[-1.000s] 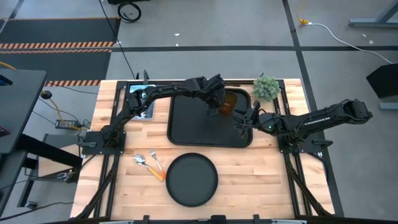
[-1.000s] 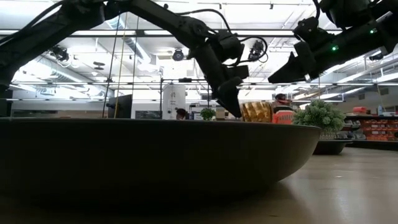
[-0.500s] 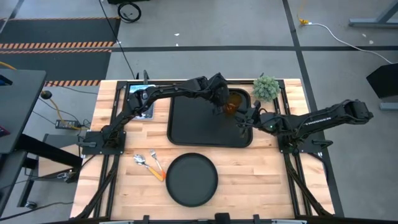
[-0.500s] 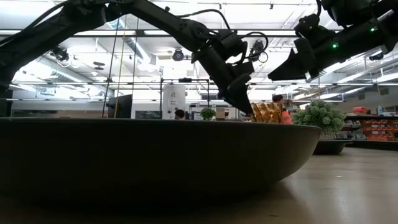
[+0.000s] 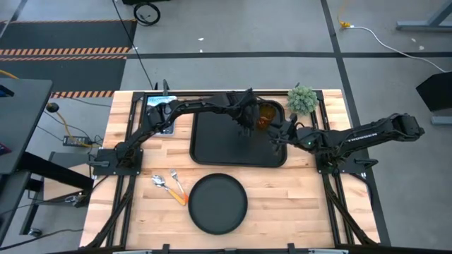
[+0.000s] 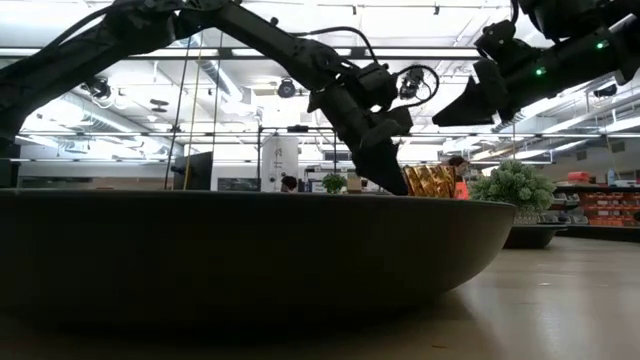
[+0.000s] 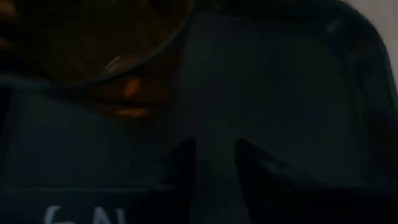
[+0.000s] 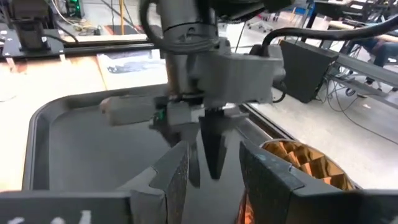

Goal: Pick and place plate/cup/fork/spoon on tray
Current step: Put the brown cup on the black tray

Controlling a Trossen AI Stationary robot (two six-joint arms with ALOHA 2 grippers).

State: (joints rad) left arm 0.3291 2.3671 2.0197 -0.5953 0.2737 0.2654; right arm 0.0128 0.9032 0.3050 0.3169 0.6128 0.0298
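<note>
The amber cup (image 5: 265, 115) stands upright on the far right corner of the black tray (image 5: 212, 144). My left gripper (image 5: 246, 123) points down at the tray just left of the cup, with a narrow gap between its fingers (image 7: 214, 149). My right gripper (image 5: 277, 135) hangs open above the tray's right rim, near the cup, holding nothing. The round black plate (image 5: 217, 203) rests on the table in front of the tray. The orange-handled fork and spoon (image 5: 171, 188) lie side by side to the plate's left. My left gripper stands close against the cup's left side (image 6: 410, 182). Nothing lies between its fingers (image 8: 214, 152). I cannot tell whether a finger's outer side touches the cup wall.
A small green potted plant (image 5: 301, 100) stands on the table just beyond the tray's far right corner. A flat printed sheet (image 5: 161, 113) lies left of the tray. Bare wood shows to the right of the plate.
The cup has slid a little toward the table's right edge on the tray, staying upright. My left gripper has gone the same way beside it and has moved toward the table's near edge.
</note>
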